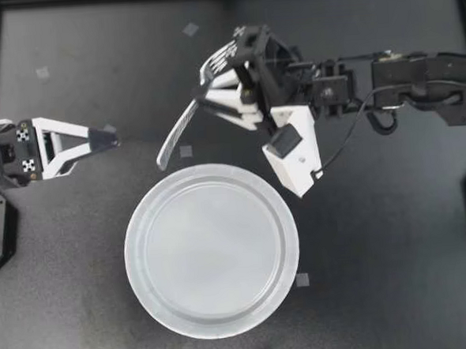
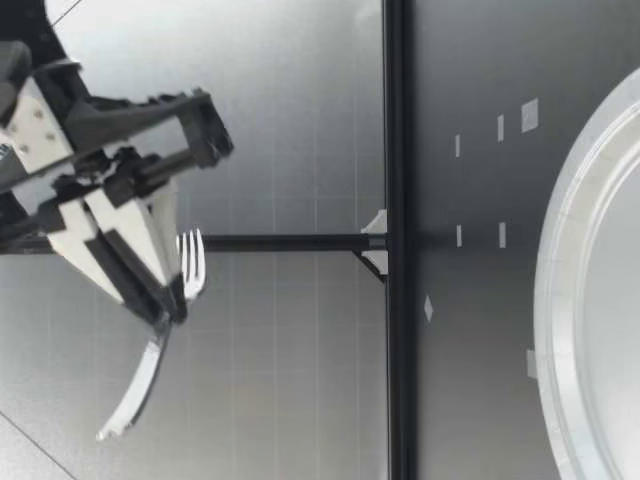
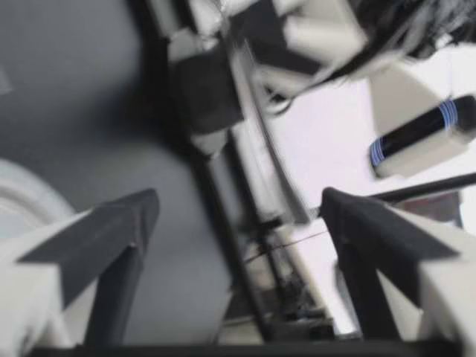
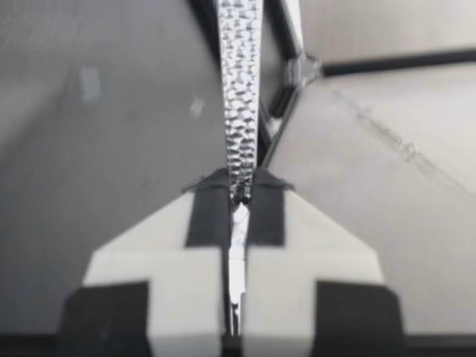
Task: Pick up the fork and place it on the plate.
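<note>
Matte dark tabletop [image 1: 380,252], few tape squares [image 1: 303,279], clear plastic plate [image 1: 132,252] sitting flat. Right gripper [image 1: 201,97] has its fingers pinched tight on the fork [image 1: 175,134], up in the air. Left gripper [image 1: 108,140] fingers gape wide, holding nothing.

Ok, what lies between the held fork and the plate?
In the top view, only the dark table and one small pale tape square lie between the fork and the plate.

Your silver fork [image 1: 179,132] is up in the air, pinched in your right pincer [image 1: 206,97]. Its textured handle angles toward the plate [image 1: 135,252], tines the other way. The plate's round, pale and see-through-ish, sitting flat on the desk [image 1: 382,276].
</note>
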`<state>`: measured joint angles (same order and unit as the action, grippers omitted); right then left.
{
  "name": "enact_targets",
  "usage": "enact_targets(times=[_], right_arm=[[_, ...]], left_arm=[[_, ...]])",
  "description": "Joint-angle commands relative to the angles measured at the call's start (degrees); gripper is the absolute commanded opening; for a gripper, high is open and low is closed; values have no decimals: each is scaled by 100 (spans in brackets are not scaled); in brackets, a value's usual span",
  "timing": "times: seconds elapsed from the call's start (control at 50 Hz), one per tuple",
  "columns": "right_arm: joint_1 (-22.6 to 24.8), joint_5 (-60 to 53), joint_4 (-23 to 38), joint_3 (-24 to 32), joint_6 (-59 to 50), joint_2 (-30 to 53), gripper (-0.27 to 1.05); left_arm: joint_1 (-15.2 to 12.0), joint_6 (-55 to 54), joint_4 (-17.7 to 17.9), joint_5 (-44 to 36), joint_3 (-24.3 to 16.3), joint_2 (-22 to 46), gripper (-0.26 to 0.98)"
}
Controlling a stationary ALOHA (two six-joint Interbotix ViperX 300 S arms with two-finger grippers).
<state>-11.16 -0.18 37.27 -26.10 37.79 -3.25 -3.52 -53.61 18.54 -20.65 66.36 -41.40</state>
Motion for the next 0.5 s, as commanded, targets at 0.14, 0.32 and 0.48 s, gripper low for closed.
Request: enact_targets(times=[0.14,0.32,0.48], right_arm=[[-132,-642,255,448,246,255,-7],[-308,-896,255,606,527,281,-7],[-352,-1266,237,729,905,360,-7]], left_arm=[[149,-677,-123,-756,-448,642,77],[299,-1063,-316,-853,-501,598,76],[404,-1292,-343,-870,-536,589,74]])
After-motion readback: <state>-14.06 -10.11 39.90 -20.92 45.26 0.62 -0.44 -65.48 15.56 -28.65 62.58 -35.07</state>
